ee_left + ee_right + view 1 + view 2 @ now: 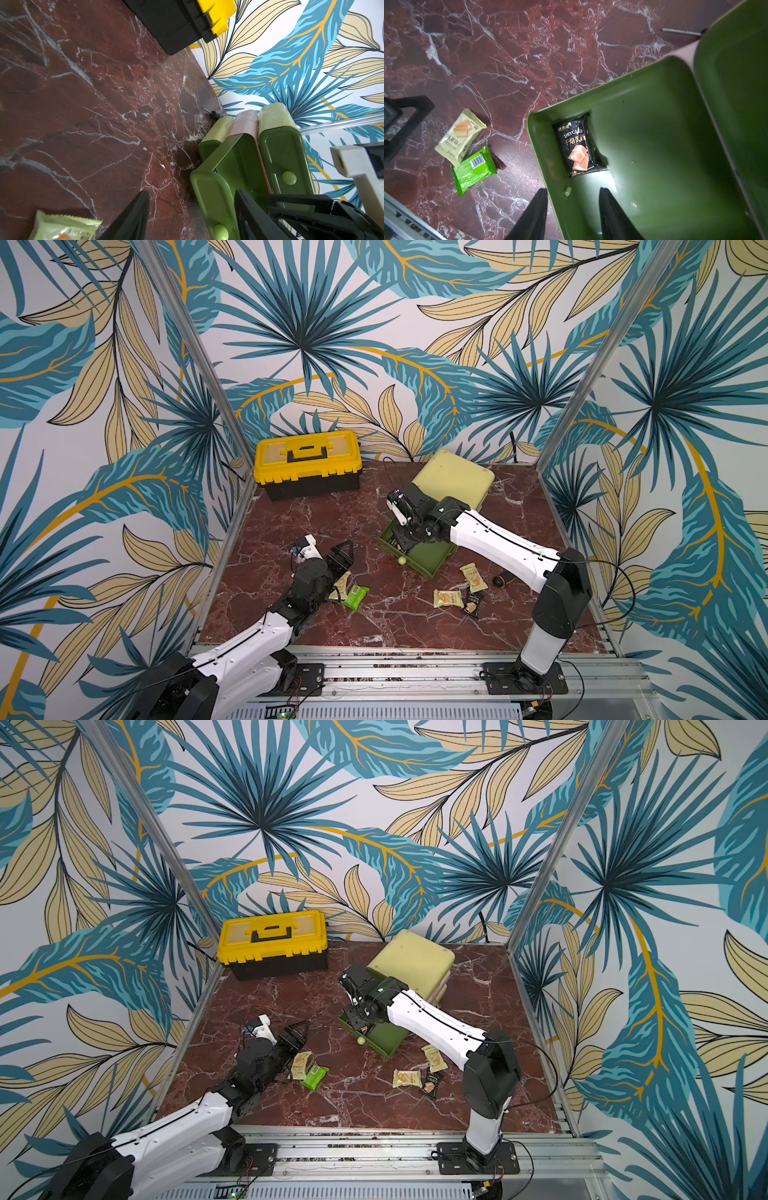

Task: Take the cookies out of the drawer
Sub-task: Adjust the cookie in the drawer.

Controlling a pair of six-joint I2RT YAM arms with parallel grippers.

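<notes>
Tool status first: the right tool (pixel 572 216) hangs released over the front of the drawer (pixel 654 128). One finger is outside the front wall and one inside, with nothing between them but that wall's rim. Just ahead of it, a black packet (pixel 576 145) lies flat on the drawer floor, close to a front corner. I see no other cookie in there, though the arm hides part of the drawer in both top views.

I judge the step in hand to be the reach for this last packet. Next I need to shift the tool inward so both fingers clear the wall, then lower onto the packet and pinch it across its width. The corner leaves little room, so one finger may have to slide down beside the wall.

Further out, a yellow packet (pixel 459 137) and a green packet (pixel 473 169) lie on the tabletop (pixel 508 62) beside the left tool (pixel 343 556), which is spread and empty. Three more packets (pixel 448 598) lie near the right arm's base.
</notes>
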